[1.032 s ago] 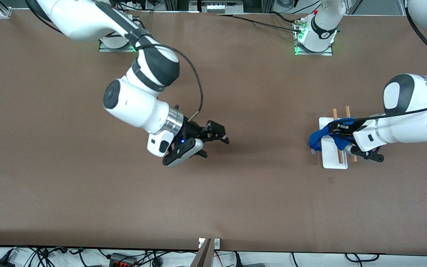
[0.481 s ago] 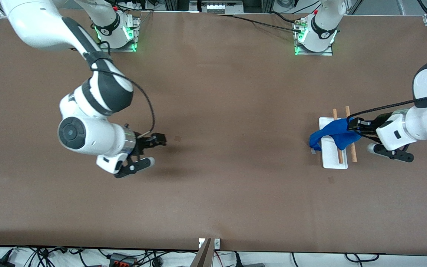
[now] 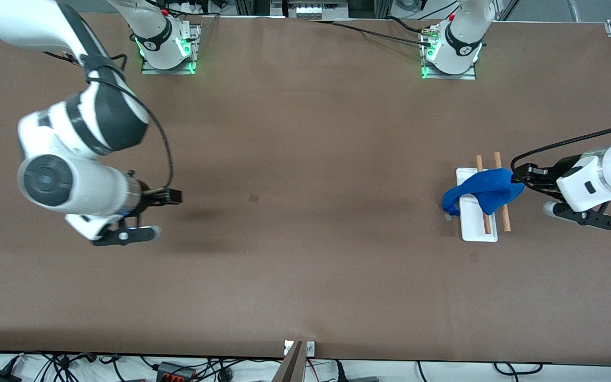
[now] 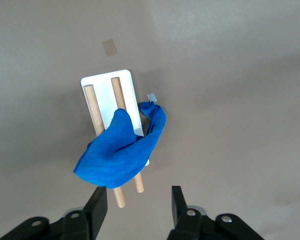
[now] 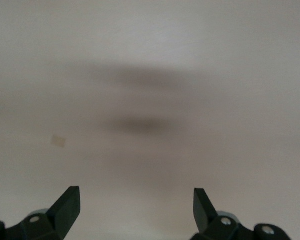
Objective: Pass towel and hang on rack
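I have the broad brown table (image 3: 305, 265) in front of me, and over its right-arm end the right gripper (image 3: 165, 212) hangs above bare surface, its fingers spread wide and carrying nothing; that arm is still moving away, well apart from the work. At the left-arm end, the left gripper (image 3: 528, 183) sits just beside the rack, and in the left wrist view its fingers (image 4: 96, 210) stand parted with nothing between them, so I read it as released. The bright blue, soft microfibre towel (image 3: 483, 190) lies draped over the two wooden bars of the rack, bunched rather than spread, with one lobe spilling off the base plate toward the right arm's end and reaching the table, where its small grey tag (image 4: 151, 96) shows. The rack itself (image 3: 478, 231), a small white rectangular base plate carrying two thin parallel wooden dowels, stays partly uncovered nearer the front camera. I judge the hanging essentially done. The cloth looks light, limp and grippy rather than slick, so it should fold around whatever lifts it and drag easily; the rack looks light too and could shift if the towel snags. If I need to tidy it, I would pinch the thick bunched fold over the bars, not the trailing corner.
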`<action>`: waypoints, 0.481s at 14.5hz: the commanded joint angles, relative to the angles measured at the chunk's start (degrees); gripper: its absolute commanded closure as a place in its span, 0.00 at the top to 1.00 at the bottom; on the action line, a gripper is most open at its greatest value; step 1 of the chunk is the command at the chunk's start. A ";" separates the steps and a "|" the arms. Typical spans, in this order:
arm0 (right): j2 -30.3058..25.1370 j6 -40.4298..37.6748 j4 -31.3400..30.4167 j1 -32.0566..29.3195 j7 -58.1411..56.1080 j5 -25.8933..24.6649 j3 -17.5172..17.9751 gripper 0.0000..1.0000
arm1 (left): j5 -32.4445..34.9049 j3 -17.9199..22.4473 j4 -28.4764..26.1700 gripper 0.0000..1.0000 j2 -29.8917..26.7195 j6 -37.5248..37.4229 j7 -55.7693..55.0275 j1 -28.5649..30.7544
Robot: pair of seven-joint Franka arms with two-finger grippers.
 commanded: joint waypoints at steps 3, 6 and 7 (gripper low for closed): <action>-7.64 -3.64 0.16 -8.28 0.44 0.29 0.62 1.00 | 1.31 0.26 1.71 0.86 -0.86 -3.26 -0.71 -1.23; -13.80 -5.40 -1.50 -5.67 0.53 0.98 -6.03 1.00 | 1.58 5.95 -1.80 1.00 -5.16 -0.90 1.21 -6.14; -15.21 -5.40 -1.59 -4.09 -0.26 3.34 -10.32 1.00 | 1.40 8.24 -3.29 1.00 -6.05 0.16 1.83 -7.29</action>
